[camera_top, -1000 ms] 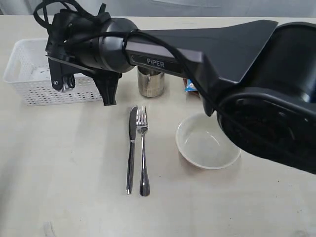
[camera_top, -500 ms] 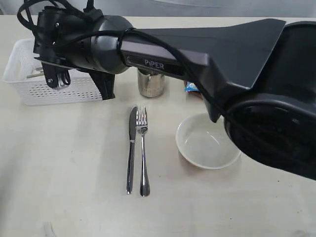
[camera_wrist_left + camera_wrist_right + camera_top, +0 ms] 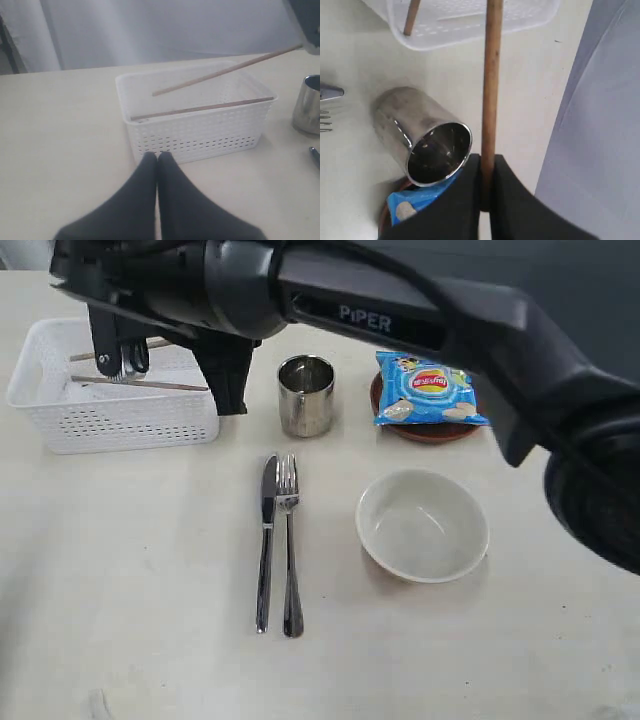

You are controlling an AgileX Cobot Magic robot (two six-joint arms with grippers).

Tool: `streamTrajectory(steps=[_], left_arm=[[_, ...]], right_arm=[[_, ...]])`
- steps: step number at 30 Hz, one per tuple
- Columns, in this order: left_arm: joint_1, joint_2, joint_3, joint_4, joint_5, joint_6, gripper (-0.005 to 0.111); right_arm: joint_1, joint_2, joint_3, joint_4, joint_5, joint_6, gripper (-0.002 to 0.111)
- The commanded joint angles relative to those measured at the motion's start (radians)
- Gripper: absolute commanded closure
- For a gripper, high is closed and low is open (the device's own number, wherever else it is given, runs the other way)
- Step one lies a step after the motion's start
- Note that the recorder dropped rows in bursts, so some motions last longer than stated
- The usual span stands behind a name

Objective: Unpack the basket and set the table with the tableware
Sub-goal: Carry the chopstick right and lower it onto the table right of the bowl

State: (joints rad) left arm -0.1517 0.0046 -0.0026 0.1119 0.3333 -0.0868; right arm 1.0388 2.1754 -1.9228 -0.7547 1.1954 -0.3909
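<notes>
The white basket (image 3: 110,410) stands at the table's (image 3: 130,590) far left. One wooden chopstick (image 3: 140,384) lies across its rim. My right gripper (image 3: 487,161) is shut on the end of the other chopstick (image 3: 490,80), which slants up over the basket (image 3: 195,125). My left gripper (image 3: 158,156) is shut and empty, raised well away from the basket. Knife (image 3: 266,540) and fork (image 3: 290,540) lie side by side mid-table. The steel cup (image 3: 306,395), cream bowl (image 3: 422,525) and brown plate (image 3: 425,431) are set out. The spoon is out of view.
A blue chip bag (image 3: 430,390) lies on the brown plate. The right arm (image 3: 300,290) spans the back of the scene from the right, above the cup and plate. The cup (image 3: 307,105) stands just right of the basket.
The right arm has risen and swung back over the basket, lifting one chopstick by its end. The chip bag and plate, hidden before, now show.
</notes>
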Motion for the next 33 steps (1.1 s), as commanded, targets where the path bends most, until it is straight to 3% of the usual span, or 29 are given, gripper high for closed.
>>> streamTrajectory(steps=[1, 9, 16, 22, 28, 33], left_arm=[[0.003, -0.005, 0.003, -0.011, -0.007, 0.002, 0.107], [0.003, -0.005, 0.003, -0.011, -0.007, 0.002, 0.107], [0.003, -0.005, 0.003, -0.011, -0.007, 0.002, 0.107], [0.003, -0.005, 0.003, -0.011, -0.007, 0.002, 0.107], [0.003, -0.005, 0.003, -0.011, -0.007, 0.002, 0.107], [0.003, -0.005, 0.003, -0.011, -0.007, 0.002, 0.107]], right_arm=[[-0.026, -0.067, -0.006, 0.032, 0.026, 0.042, 0.109], [-0.102, -0.228, 0.057, 0.193, 0.026, 0.09, 0.109], [-0.19, -0.447, 0.363, 0.195, 0.026, 0.185, 0.109], [-0.318, -0.677, 0.683, 0.197, 0.017, 0.229, 0.109], [-0.483, -0.856, 0.959, 0.182, -0.074, 0.112, 0.109], [-0.65, -0.894, 1.027, 0.162, -0.143, 0.419, 0.109]])
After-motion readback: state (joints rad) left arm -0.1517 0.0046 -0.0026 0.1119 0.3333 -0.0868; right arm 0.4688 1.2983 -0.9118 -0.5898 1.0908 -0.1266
